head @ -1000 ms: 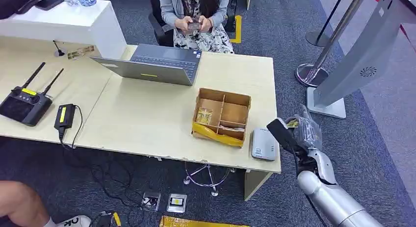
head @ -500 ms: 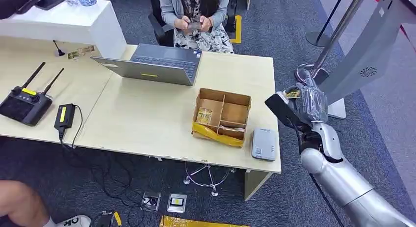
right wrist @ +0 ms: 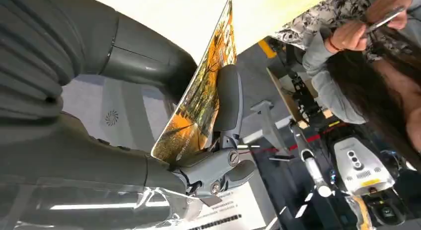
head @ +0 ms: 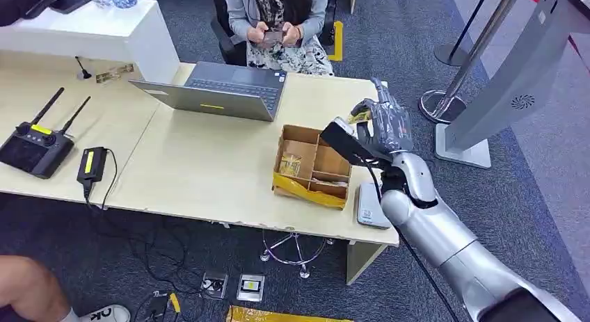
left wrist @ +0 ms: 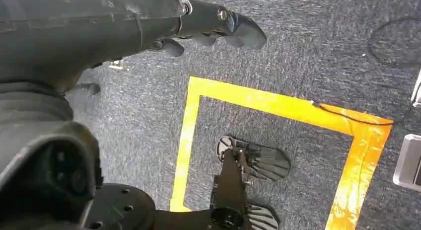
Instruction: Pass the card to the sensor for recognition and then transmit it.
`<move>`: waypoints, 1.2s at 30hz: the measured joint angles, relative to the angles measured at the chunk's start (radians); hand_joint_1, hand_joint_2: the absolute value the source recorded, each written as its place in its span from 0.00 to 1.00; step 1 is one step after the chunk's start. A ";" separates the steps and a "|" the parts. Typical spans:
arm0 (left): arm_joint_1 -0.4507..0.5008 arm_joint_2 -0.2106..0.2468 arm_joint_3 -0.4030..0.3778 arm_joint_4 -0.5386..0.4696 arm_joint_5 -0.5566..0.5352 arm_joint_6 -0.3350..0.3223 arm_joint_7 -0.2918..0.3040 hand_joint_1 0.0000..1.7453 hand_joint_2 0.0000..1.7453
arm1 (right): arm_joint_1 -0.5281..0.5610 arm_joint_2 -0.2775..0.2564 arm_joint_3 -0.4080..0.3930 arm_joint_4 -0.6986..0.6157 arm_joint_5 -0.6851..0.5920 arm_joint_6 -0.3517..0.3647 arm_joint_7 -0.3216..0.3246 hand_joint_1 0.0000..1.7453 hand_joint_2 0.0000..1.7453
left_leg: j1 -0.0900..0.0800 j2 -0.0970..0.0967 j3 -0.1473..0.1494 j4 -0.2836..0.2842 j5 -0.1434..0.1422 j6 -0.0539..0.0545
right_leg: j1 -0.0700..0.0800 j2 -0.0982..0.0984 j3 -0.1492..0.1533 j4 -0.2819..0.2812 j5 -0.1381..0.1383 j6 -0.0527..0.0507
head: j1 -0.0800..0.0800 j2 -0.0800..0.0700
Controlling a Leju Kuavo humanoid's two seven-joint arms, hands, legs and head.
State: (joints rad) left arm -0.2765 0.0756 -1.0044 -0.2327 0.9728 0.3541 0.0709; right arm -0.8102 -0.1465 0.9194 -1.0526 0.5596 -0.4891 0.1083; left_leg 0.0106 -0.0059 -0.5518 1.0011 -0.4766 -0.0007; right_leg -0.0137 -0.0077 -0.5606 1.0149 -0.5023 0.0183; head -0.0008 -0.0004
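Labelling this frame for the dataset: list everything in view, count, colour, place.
card: 1, orange-yellow print, held in the right hand
card reader: 1, grey, desk's near right corner, partly behind the right arm
divided box: 1, brown cardboard with yellow tape, left of the reader
laptop: 1, grey, open, far side of the desk
remote controller: 1, black with two antennas, left desk
power adapter: 1, black with yellow label, right of the controller
desk: 1, light wood
person: 1, seated behind the desk, holding a phone
kiosk stand: 1, grey, right of the desk
left hand: 1, dark, hanging over the carpet, holds nothing
right hand: 1, dark, raised above the box
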 joint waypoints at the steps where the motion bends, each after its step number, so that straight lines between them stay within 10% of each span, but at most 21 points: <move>1: -0.003 0.000 0.000 0.000 -0.008 -0.004 0.003 0.00 0.00 | -0.008 0.010 0.000 0.015 0.000 -0.001 0.000 1.00 1.00 | 0.000 0.000 0.000 0.000 0.000 0.000 | 0.000 0.000 0.000 0.000 0.000 0.000 | 0.000 0.000; 26: -0.015 -0.006 -0.009 0.000 -0.006 -0.004 0.012 0.00 0.00 | -0.064 0.118 0.000 0.207 0.020 -0.005 -0.011 1.00 1.00 | 0.000 0.000 0.000 0.000 0.000 0.000 | 0.000 0.001 -0.001 0.000 0.000 0.000 | 0.000 0.000; 27: -0.015 -0.006 -0.010 0.000 -0.006 -0.003 0.012 0.00 0.00 | -0.064 0.121 0.000 0.211 0.025 -0.006 -0.011 0.00 1.00 | 0.000 0.000 0.000 0.000 0.000 0.000 | 0.001 0.001 -0.001 0.000 0.000 0.000 | 0.000 0.000; 28: -0.015 -0.006 -0.010 0.000 -0.006 -0.002 0.012 0.00 0.00 | -0.064 0.126 0.000 0.214 0.030 -0.008 -0.012 0.00 0.00 | 0.000 0.000 0.000 0.000 0.000 0.000 | 0.001 0.001 -0.001 0.000 0.000 0.000 | 0.000 0.000; 36: -0.015 -0.007 -0.018 0.000 0.002 -0.005 0.011 0.00 0.00 | -0.064 0.153 -0.001 0.241 0.015 -0.034 -0.058 0.00 0.00 | 0.000 0.000 0.000 0.000 0.000 0.000 | 0.001 0.001 -0.001 0.000 0.000 0.000 | 0.000 0.000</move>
State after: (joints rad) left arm -0.2919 0.0690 -1.0220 -0.2323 0.9751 0.3494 0.0824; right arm -0.8746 0.0061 0.9186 -0.8114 0.5741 -0.5226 0.0503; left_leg 0.0111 -0.0057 -0.5517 1.0012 -0.4766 -0.0008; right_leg -0.0131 -0.0067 -0.5613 1.0149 -0.5023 0.0182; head -0.0008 -0.0004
